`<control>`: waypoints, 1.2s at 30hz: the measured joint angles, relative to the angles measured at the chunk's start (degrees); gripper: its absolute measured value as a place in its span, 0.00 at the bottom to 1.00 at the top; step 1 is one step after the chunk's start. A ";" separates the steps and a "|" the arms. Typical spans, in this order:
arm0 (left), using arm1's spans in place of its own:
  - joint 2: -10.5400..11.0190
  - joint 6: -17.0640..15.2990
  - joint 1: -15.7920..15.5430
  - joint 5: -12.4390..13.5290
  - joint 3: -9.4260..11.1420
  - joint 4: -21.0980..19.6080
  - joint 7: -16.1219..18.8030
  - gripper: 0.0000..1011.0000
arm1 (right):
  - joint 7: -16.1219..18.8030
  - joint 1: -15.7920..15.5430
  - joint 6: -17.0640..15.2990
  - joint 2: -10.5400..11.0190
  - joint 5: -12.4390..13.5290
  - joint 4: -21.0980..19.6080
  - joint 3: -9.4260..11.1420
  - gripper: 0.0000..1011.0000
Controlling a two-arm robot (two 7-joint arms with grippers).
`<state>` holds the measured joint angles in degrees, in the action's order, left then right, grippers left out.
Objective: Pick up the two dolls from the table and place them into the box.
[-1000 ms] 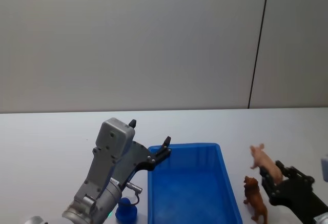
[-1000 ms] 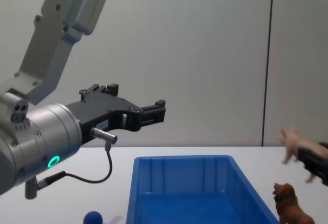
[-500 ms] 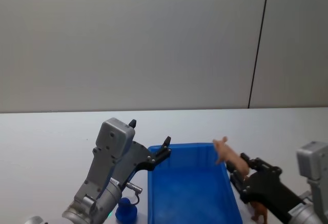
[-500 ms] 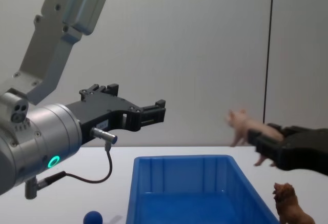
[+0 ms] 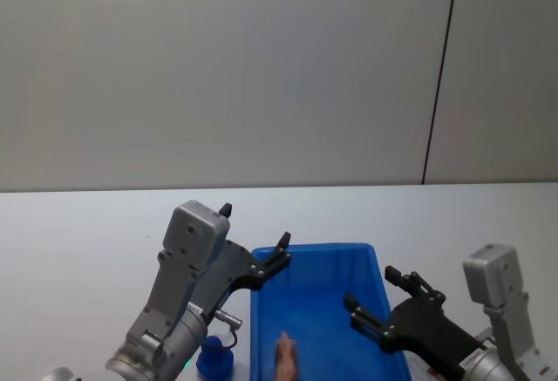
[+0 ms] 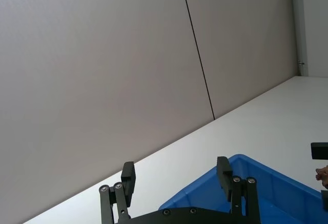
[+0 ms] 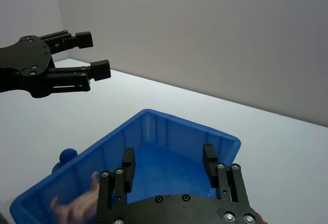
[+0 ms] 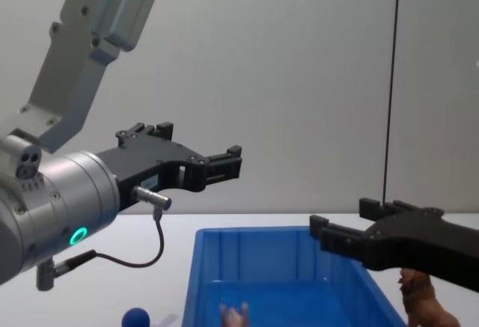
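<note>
Since the pink doll (image 5: 285, 357) is already inside the box (image 5: 314, 248), low against its blue floor and too blurred for me to tell how it lies, I judge the first half of the job done. My right pincer (image 5: 373, 289) hangs over the box's right side, spread wide and holding nothing. The brown doll (image 8: 423, 297) stands on the counter (image 5: 87, 224) just outside the box's right wall, toward the near edge. That one comes next: I must swing right, come down around it and close. My left pincer (image 5: 255, 226) hovers wide, idle, by the box's far left corner.
</note>
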<state>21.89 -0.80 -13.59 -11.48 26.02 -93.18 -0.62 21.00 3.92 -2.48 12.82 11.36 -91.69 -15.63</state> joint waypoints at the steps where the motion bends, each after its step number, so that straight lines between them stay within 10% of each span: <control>1: 0.00 0.00 0.00 0.00 0.00 0.00 0.00 0.99 | -0.01 0.06 -0.03 -0.05 -0.08 0.11 -0.03 0.80; 9: 0.00 0.00 0.00 0.00 0.00 0.00 0.00 0.99 | -1.95 0.12 -0.21 -0.14 -0.70 0.66 -0.06 0.99; 36: 0.00 0.00 0.00 0.00 0.00 0.00 0.00 0.99 | -13.77 -5.64 -4.42 3.74 -0.53 -3.99 2.54 0.99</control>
<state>21.89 -0.80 -13.59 -11.48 26.02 -93.17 -0.63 7.23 -1.72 -6.90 16.56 10.83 -95.68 -13.09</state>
